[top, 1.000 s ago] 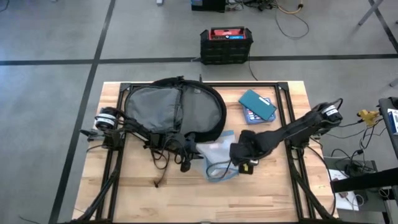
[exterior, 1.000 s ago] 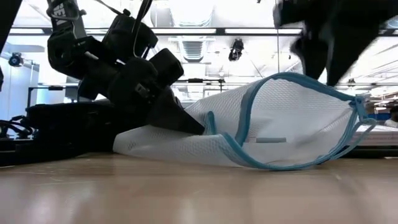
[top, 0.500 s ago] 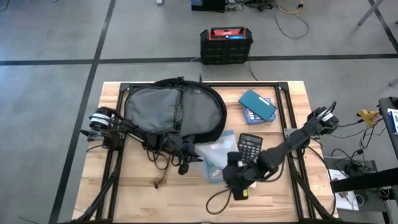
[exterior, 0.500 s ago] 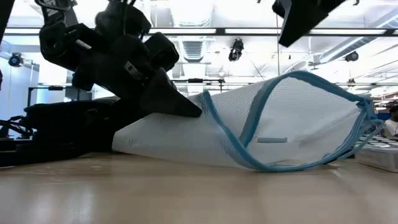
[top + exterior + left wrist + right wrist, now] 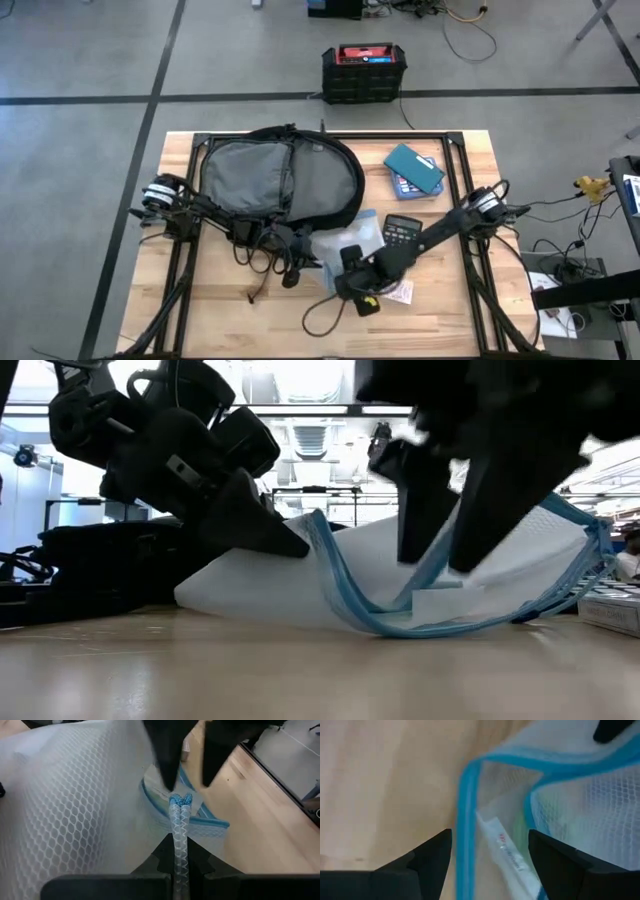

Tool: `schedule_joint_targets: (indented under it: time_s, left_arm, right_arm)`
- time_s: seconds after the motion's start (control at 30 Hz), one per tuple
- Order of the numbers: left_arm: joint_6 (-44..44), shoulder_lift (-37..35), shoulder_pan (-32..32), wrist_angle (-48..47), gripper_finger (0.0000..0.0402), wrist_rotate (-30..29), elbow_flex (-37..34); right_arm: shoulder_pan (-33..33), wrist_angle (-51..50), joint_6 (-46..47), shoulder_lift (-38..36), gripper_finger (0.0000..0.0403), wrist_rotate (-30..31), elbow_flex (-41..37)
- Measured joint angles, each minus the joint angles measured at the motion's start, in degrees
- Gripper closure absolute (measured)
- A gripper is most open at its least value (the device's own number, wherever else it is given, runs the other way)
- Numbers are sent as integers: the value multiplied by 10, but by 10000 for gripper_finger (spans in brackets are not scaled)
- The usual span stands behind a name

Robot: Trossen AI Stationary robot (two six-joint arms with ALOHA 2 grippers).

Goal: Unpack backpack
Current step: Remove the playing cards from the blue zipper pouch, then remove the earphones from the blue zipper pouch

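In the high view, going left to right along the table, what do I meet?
Left arm's wrist → backpack → white mesh pouch → calculator → teal case. The grippers sit over the pouch, so I leave them out.
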Motion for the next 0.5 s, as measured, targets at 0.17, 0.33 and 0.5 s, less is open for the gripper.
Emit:
schedule_joint_targets:
  time_s: [0.17, 0.33, 0.5]
  left_arm:
    - [0, 0, 0, -2, 402, -1, 0]
    - [0, 0, 0, -2, 402, -1, 0]
    - [0, 0, 0, -2, 402, -13, 0]
  right_arm:
    - [-11, -4, -21, 23, 206, -4, -1]
    - [-11, 0, -16, 30, 256, -5, 0]
    - [-11, -5, -3, 28, 366, -7, 4]
